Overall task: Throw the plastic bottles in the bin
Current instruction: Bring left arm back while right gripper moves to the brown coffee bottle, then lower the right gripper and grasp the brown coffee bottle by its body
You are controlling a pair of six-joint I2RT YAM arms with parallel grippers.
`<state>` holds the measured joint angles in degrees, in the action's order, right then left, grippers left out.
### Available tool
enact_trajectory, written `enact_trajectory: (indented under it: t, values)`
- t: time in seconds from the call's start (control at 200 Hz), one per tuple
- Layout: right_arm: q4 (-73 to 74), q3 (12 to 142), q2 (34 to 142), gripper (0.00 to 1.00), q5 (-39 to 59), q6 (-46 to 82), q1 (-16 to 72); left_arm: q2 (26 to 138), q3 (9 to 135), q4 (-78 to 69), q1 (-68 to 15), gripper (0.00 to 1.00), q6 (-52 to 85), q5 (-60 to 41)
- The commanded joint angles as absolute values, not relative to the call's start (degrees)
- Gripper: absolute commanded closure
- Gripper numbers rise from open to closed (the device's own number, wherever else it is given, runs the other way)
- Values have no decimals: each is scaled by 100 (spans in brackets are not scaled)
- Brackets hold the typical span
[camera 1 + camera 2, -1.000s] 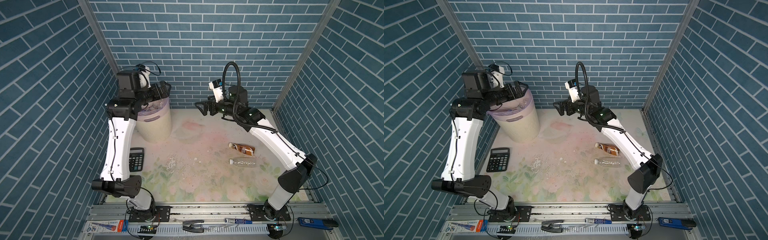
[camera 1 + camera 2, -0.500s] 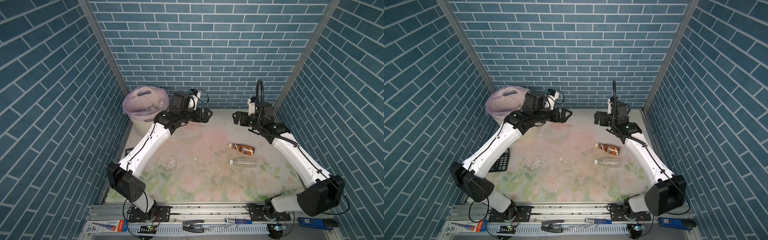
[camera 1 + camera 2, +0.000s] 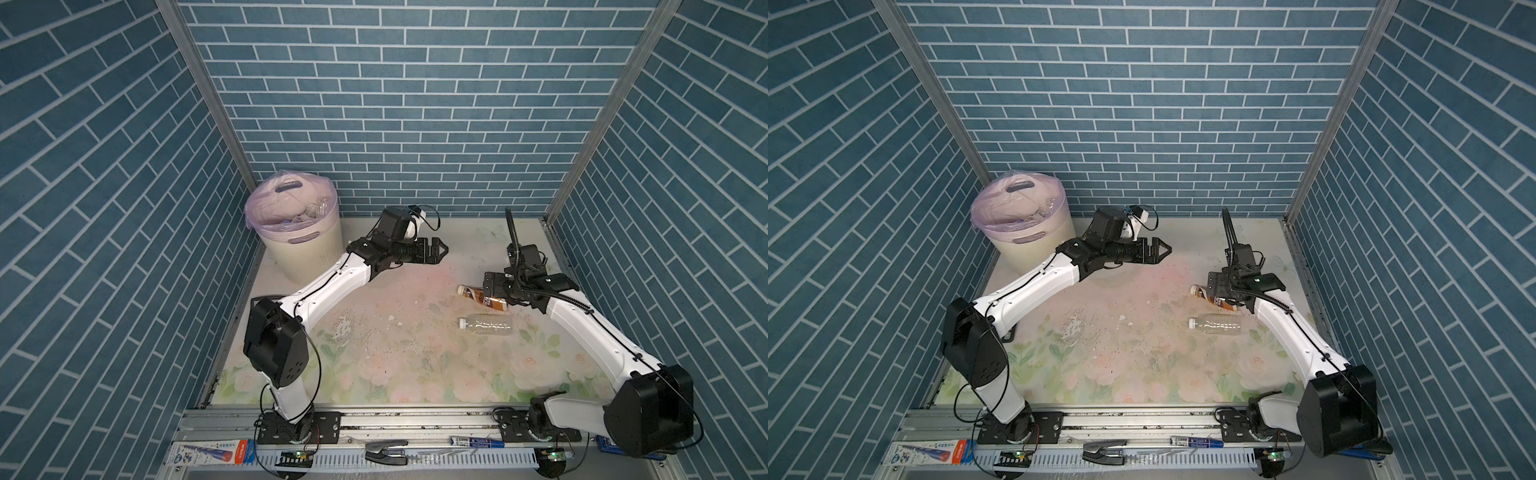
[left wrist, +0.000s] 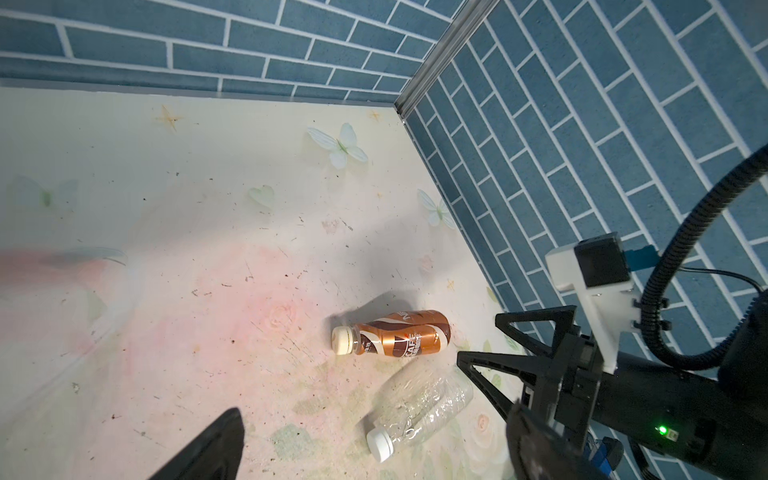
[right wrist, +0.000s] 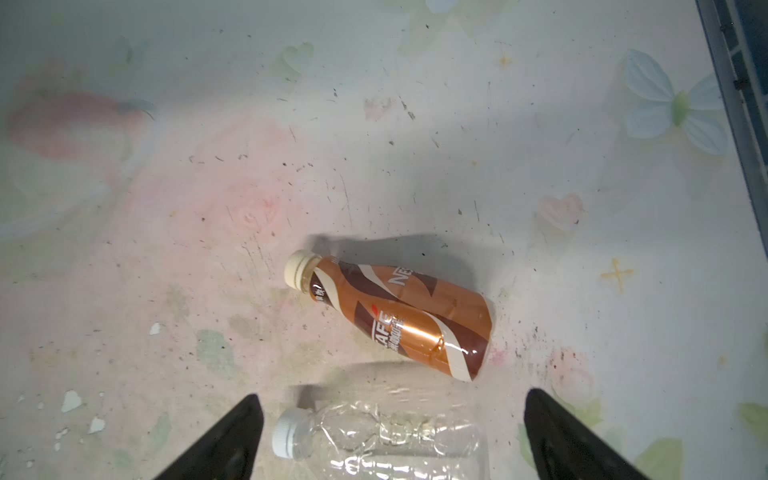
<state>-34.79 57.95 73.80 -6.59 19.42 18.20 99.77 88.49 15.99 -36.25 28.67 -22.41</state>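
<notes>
i see my left gripper [image 3: 440,250] spread wide and empty above the floral mat [image 3: 395,357], well to the right of the bin [image 3: 303,253], which stands in the far left corner with its pink liner and some bottles [image 3: 309,212] inside. my right gripper [image 5: 392,409] is wide open too, holding nothing, close above two bottles on the right of the mat. the brown-labelled bottle [image 5: 399,316] lies on its side, the clear bottle [image 5: 376,440] flat just beside it, not touching, both caps toward the left arm's side.
</notes>
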Motion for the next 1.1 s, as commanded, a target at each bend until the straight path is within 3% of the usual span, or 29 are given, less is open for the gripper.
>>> enact_trajectory:
  t: [0.0,0.265,0.56,0.88,1.095]
  values:
    - [-3946,5693,7659,2,-1100,1479,1800,9967,8794,1419,-3649,1,2964,-2392]
    - [-4037,5888,8449,2,-1386,1078,1855,9993,8612,1491,-3650,1,3020,-2503]
    - [-3964,6398,9322,2,-2571,707,2636,10052,8499,1468,-3534,1,3006,-2687]
    - [-3912,6830,9984,2,-3324,10,2752,9980,8415,1453,-3383,1,3000,-2793]
    - [-3810,6900,10341,1,-3087,-269,2724,9984,8312,1340,-3303,1,3109,-2877]
